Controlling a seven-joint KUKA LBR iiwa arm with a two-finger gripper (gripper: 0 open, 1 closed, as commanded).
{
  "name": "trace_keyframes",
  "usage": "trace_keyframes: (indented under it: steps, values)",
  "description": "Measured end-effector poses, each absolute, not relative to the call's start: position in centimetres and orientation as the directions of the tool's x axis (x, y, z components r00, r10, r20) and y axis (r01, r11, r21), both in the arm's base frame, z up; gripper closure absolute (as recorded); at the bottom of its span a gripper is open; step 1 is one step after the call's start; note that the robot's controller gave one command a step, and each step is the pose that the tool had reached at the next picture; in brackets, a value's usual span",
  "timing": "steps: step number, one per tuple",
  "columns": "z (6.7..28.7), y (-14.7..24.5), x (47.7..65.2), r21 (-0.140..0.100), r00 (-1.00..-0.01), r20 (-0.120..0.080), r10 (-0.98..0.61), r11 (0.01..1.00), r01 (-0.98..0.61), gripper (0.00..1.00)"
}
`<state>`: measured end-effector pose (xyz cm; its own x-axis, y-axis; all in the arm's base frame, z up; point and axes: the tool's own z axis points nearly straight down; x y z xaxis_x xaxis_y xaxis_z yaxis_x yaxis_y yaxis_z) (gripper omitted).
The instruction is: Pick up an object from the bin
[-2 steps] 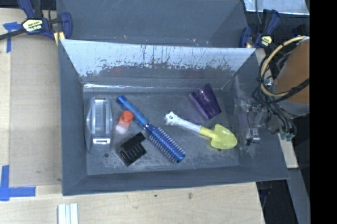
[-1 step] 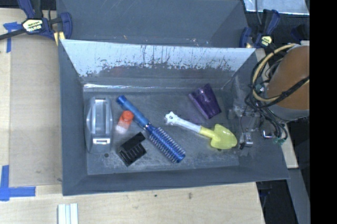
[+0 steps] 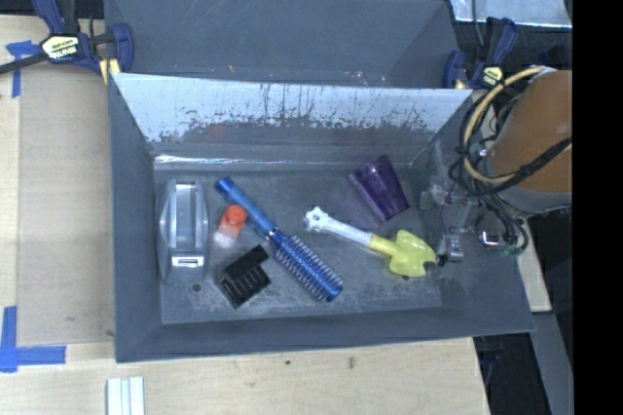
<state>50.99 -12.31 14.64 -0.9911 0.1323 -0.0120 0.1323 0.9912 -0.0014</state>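
Note:
My gripper (image 3: 450,245) hangs low at the bin's right end, just right of the yellow-green head of a white-handled tool (image 3: 409,254) and touching or nearly touching it. The tool's white handle runs up and left towards the bin's middle. A translucent purple cup (image 3: 380,189) lies on its side a little up and left of the gripper.
A blue hairbrush (image 3: 284,245) lies diagonally in the middle of the floor. Beside it are a small orange and white thing (image 3: 231,223) and a black ridged block (image 3: 243,275). A clear and silver dispenser (image 3: 183,223) sits at the left end. The bin's sloped right wall is close behind the gripper.

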Motion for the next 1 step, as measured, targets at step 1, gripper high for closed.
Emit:
trace_keyframes:
  steps: [1]
  values:
    - [8.84,-12.02,50.80,0.000,-0.953,-0.007,0.302,0.953,0.302,0.00]
